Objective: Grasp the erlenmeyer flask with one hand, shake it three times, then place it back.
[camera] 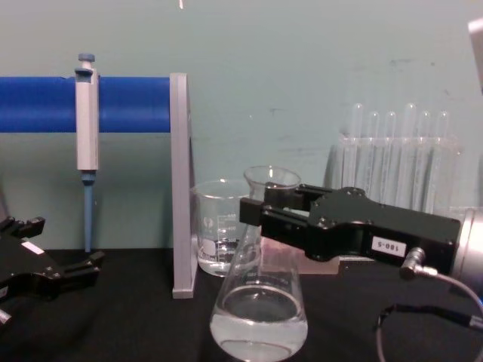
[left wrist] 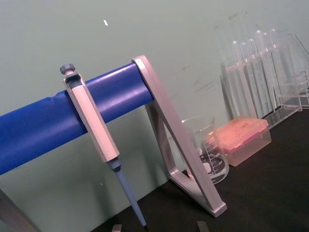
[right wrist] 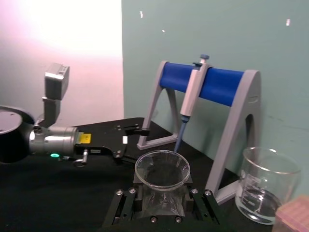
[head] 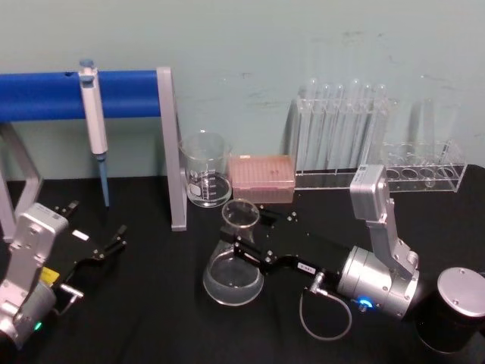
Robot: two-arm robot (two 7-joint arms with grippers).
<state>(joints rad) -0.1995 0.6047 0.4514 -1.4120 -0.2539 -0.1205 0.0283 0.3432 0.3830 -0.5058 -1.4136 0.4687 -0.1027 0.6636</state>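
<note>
Beside the beaker point(camera: 213, 226), the right pincer point(camera: 255, 211) grips the tilted, part-filled erlenmeyer flask point(camera: 258, 324).

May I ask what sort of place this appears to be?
Probably a laboratory bench: an erlenmeyer flask held by the right gripper, a hanging pipette, racked test tubes. The left gripper rests at the left.

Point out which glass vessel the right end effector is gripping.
The erlenmeyer flask: conical, its narrow neck clamped by the right end effector. The cylindrical beaker stands apart behind it, beside the stand's post, untouched.
</note>
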